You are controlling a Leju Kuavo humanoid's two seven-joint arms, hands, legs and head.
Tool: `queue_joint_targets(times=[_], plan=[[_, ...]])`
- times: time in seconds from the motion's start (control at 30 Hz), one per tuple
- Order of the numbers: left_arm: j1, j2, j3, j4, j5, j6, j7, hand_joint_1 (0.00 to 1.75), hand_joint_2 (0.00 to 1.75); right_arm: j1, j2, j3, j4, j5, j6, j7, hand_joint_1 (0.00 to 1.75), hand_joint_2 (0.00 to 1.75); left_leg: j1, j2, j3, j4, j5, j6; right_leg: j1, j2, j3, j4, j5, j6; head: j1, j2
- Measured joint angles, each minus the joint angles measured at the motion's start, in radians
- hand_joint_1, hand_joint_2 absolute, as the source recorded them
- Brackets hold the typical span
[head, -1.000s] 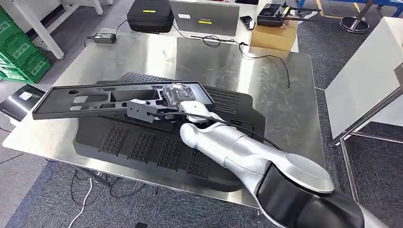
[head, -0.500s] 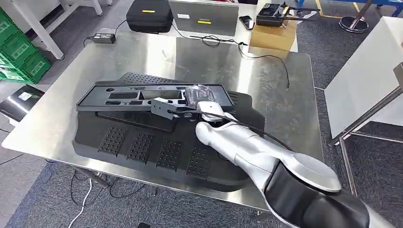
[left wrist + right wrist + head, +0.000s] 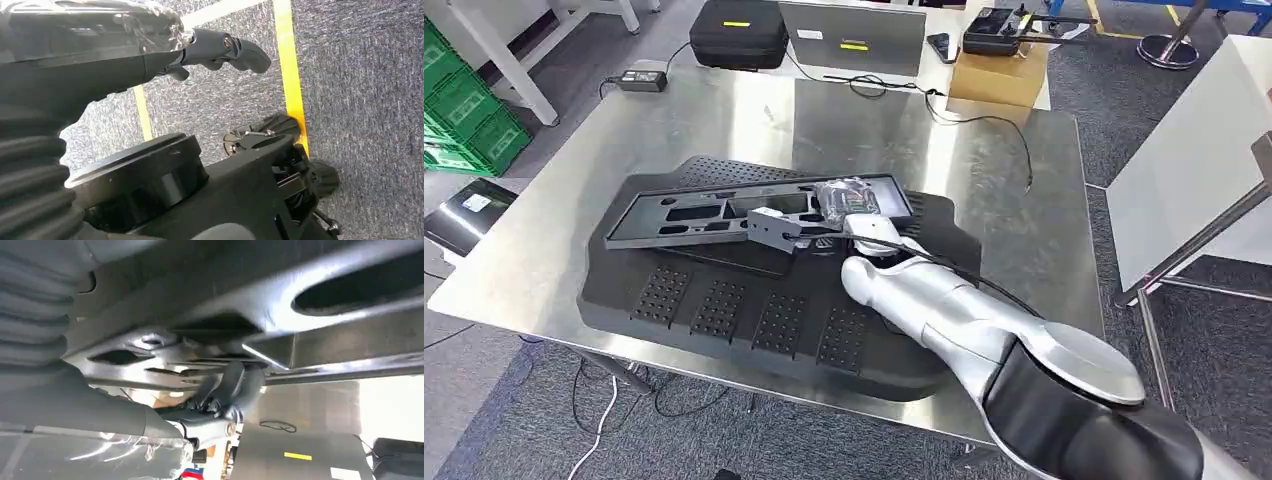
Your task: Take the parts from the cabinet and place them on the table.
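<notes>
A long black frame part [image 3: 689, 215] with several cut-outs lies slanted over a large black perforated panel [image 3: 754, 310] on the steel table [image 3: 874, 120]. My right hand [image 3: 824, 215] grips the frame near its right end, beside a crinkled plastic-wrapped piece [image 3: 849, 197]. In the right wrist view the frame [image 3: 250, 300] runs close overhead and dark fingers [image 3: 230, 385] curl around its edge. My left hand [image 3: 220, 47] hangs over grey carpet, its fingers apart and holding nothing.
At the table's far edge stand a laptop [image 3: 854, 38], a black case [image 3: 736, 30] and a cardboard box [image 3: 999, 75], with a cable [image 3: 1014, 130] trailing across the steel. Green crates [image 3: 459, 110] sit at the left, a white table [image 3: 1194, 150] at the right.
My right hand has carried the frame part to the right. Its left end no longer overhangs the table's left side and now sits over the panel.
</notes>
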State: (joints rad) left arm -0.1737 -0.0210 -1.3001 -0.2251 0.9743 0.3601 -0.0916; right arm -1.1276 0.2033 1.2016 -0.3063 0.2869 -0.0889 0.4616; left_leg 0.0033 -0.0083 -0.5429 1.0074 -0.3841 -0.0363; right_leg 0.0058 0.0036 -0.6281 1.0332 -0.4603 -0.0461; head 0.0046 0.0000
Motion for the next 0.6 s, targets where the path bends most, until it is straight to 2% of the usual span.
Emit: queue_joint_targets(times=[0.17,0.33,0.43,0.6], plan=[[0.000,0.000,0.000,0.000,0.001,-0.006,0.001,0.00,0.00,0.000,0.000,-0.002,0.000,-0.004,-0.002,-0.020,0.00,0.00,0.000,0.000,0.000,0.000,0.000,0.000,0.000,0.000,0.000,0.000,0.000,0.000,0.000,0.000],[0.002,0.000,0.000,0.000,0.006,-0.013,0.006,0.00,0.00,0.000,0.000,-0.021,0.000,-0.055,0.003,-0.139,0.00,0.00,0.000,0.000,0.000,0.000,0.000,0.000,0.000,0.000,0.000,0.000,0.000,0.000,0.000,0.000],[0.004,0.000,0.000,0.000,0.005,-0.022,0.006,0.00,0.00,-0.003,-0.004,-0.047,-0.003,-0.089,0.094,-0.223,0.00,0.00,0.000,0.000,0.000,0.000,0.000,0.000,0.000,0.000,0.000,0.000,0.000,0.000,-0.001,0.000],[0.005,0.000,0.000,0.000,0.004,-0.028,0.006,0.00,0.00,-0.011,-0.013,-0.074,-0.013,-0.092,0.170,-0.252,0.00,0.00,0.000,0.000,0.000,0.000,0.000,0.000,0.000,0.000,0.001,0.000,0.000,0.000,0.000,0.000]])
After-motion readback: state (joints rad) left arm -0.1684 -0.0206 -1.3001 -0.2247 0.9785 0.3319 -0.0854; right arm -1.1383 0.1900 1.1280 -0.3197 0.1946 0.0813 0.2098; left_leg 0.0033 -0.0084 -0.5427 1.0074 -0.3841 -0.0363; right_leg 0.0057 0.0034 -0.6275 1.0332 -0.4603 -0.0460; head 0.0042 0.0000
